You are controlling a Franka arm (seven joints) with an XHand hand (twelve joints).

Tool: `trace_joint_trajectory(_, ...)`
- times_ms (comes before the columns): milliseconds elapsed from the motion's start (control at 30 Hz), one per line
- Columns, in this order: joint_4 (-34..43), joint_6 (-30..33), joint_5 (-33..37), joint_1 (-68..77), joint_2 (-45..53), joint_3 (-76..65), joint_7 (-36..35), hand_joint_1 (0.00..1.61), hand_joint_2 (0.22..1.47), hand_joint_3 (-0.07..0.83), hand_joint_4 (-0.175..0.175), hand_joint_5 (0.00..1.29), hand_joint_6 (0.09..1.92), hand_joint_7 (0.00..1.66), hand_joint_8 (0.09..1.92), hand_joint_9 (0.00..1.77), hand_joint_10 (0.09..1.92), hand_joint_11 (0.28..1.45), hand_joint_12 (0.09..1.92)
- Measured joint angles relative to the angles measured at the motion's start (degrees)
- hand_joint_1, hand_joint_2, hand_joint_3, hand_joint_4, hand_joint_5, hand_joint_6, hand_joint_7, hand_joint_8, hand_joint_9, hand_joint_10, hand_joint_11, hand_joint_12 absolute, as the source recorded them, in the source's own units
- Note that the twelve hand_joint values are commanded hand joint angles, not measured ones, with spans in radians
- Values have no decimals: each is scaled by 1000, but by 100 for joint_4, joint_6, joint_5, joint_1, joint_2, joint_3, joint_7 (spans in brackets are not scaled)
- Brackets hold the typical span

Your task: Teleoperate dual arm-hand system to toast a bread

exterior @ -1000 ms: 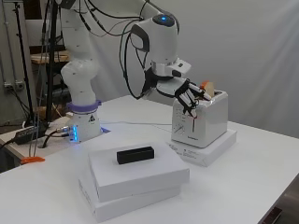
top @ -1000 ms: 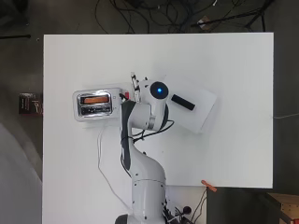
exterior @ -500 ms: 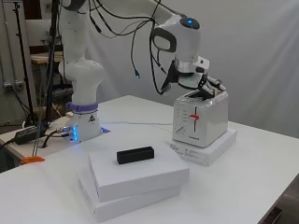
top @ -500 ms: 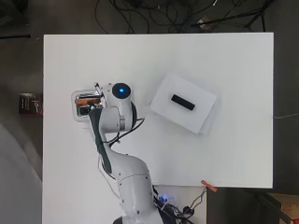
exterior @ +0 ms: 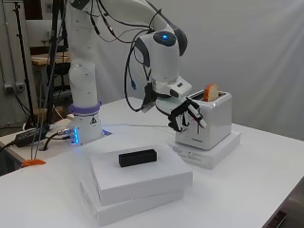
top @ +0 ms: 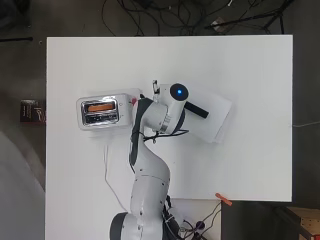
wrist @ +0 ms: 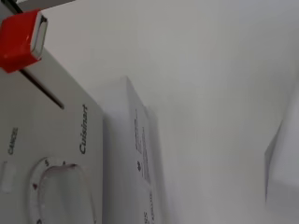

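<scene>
The bread (exterior: 210, 92) stood upright in the toaster's slot, its rounded top poking above the rim, so the toasting had apparently not begun; the overhead view showed it as an orange strip in the slot. The toaster (top: 100, 112) sat on a flat white box (exterior: 219, 151) at about nine o'clock on the surface (top: 250, 60), its control face turned toward the arm. That face carried the red lever (wrist: 21, 41), which sat at the top of its dark track, with a dial (wrist: 56, 193) further along the same face; the lever being up fits bread not yet lowered. The hand (exterior: 186, 114) hung just in front of this face, fingers (exterior: 196, 116) loosely curled and spread, gripping nothing. Whether a fingertip touched the toaster could not be told. It was probably placed there to press the lever down. At about three o'clock from the toaster, well apart, lay a stack of white boxes (exterior: 142, 183) with a small black block (exterior: 137, 157) on top, playing no evident part.
</scene>
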Motion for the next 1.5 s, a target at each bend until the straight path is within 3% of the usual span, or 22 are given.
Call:
trace_joint_trajectory(300, 77, -54, 226, -578, 470, 711, -81, 46, 1215, 1, -72, 534, 87, 1440, 1920, 1665, 1920, 1291, 1920)
trace_joint_trajectory(467, 118, -40, 410, -914, 724, 1143, -342, 49, 1210, -1, -108, 375, 87, 1157, 1920, 1484, 1920, 1079, 1920)
trace_joint_trajectory(733, 129, 49, 641, -1424, 1095, 1698, -928, 143, 1196, 0, -122, 315, 87, 959, 1920, 1223, 1920, 726, 1849)
trace_joint_trajectory(967, -220, 220, 784, -1839, 1428, 2046, -1109, 230, 1203, 1, -121, 340, 87, 1047, 1920, 1308, 1920, 797, 1875)
trace_joint_trajectory(1100, -238, 190, 724, -1922, 1412, 2075, -992, 197, 1226, 3, -116, 337, 87, 918, 1896, 1128, 1908, 621, 1661)
trace_joint_trajectory(1200, -145, 40, 507, -1980, 1078, 2119, -728, 183, 1234, 1, -112, 334, 87, 869, 1829, 1055, 1886, 574, 1544)
trace_joint_trajectory(1267, -79, -61, 362, -2015, 837, 2151, -563, 129, 1249, 2, -110, 331, 87, 827, 1599, 999, 1699, 547, 1399)
trace_joint_trajectory(1333, -64, -75, 131, -2090, 682, 2232, -429, 45, 1250, 1, -99, 298, 87, 742, 808, 863, 911, 550, 667)
trace_joint_trajectory(1367, -78, -33, -65, -2155, 572, 2347, -318, 22, 1248, 1, -92, 288, 87, 742, 466, 840, 545, 560, 372)
trace_joint_trajectory(1400, -97, -5, -278, -2224, 431, 2494, -177, 13, 1238, 0, -87, 294, 87, 756, 251, 842, 303, 572, 193)
trace_joint_trajectory(1467, -106, -23, -746, -2387, -72, 2863, 137, 30, 1215, -5, -87, 307, 87, 776, 87, 847, 91, 569, 87)
trace_joint_trajectory(1500, -106, -41, -919, -2472, -403, 3030, 235, 40, 1203, -8, -88, 308, 87, 746, 87, 799, 87, 547, 87)
